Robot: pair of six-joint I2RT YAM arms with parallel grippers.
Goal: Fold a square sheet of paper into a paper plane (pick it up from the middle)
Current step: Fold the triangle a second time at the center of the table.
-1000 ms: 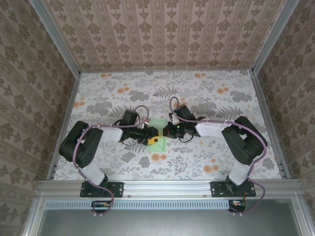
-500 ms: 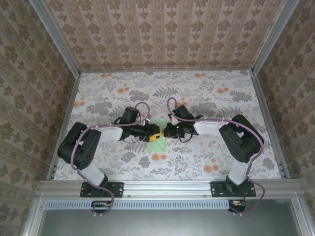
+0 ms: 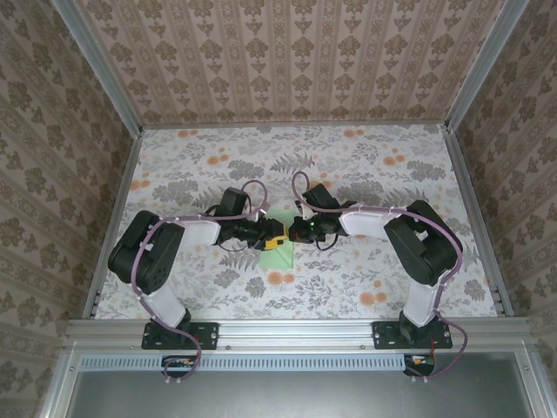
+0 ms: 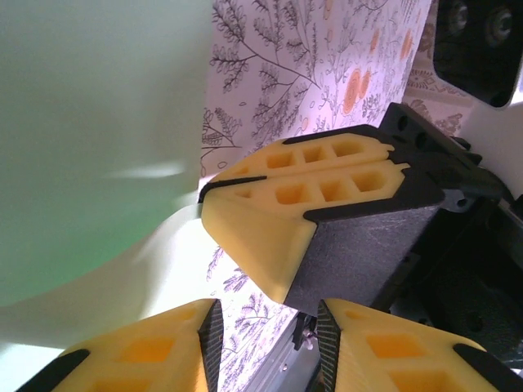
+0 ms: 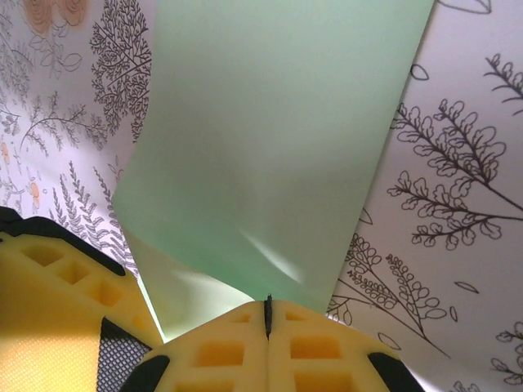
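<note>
Plain mint sheet of paper (image 5: pixel 270 147) curls; right claw (image 5: pixel 268 309) pinches its edge; left claw (image 4: pixel 267 331) parted.

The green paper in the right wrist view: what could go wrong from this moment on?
1. The right gripper is shut on the square sheet of paper near its edge; so small a hold may slip or tear it.
2. The sheet is bowed, not flat, near the pinch, so a stray crease could form.
3. The left gripper, jaws open, sits very close to the right fingers; they might collide.
</note>
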